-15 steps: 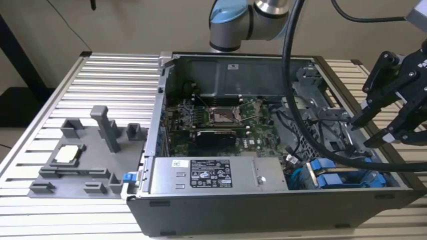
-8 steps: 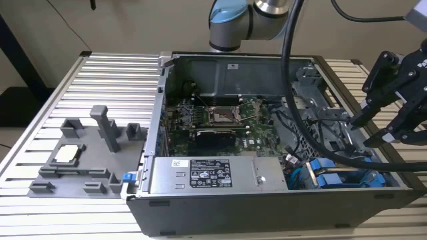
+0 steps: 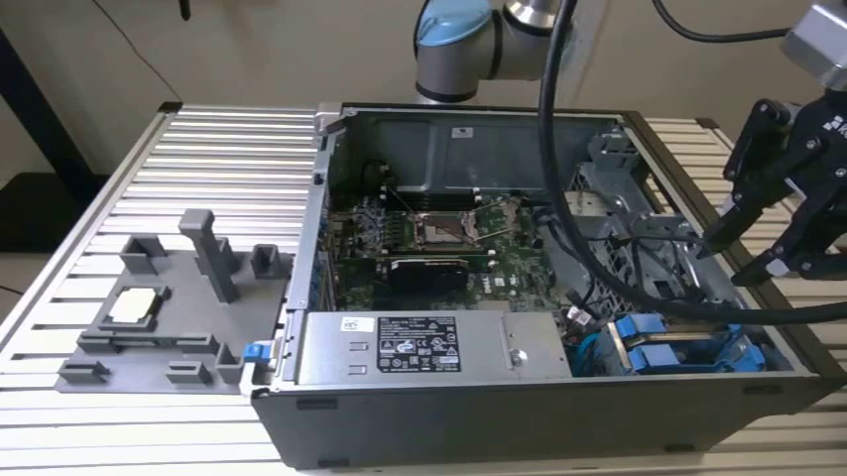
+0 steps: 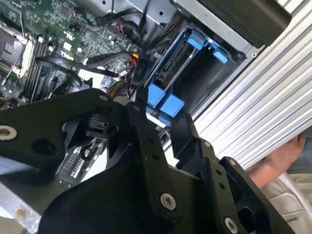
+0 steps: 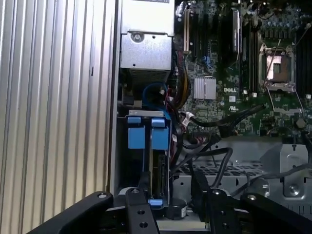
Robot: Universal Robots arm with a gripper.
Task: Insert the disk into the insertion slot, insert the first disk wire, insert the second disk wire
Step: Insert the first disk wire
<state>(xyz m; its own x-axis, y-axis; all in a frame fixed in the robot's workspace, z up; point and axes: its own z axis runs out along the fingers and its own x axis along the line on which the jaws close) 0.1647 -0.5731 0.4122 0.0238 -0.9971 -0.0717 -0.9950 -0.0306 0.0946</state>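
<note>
The ribbed metal counter (image 3: 198, 178) is carrying an open computer case (image 3: 530, 416), with a grey power supply box (image 3: 411, 347) sitting along the case's front wall. Over the case's edge at the exterior view's right, the black gripper (image 3: 731, 260) is hanging with its fingers spread apart, gripping nothing. The disk (image 3: 675, 349), in its blue carrier, is sitting inside the insertion slot (image 5: 127, 168) in the corner beside that box, with dark cables (image 3: 636, 288) running just next to it.
</note>
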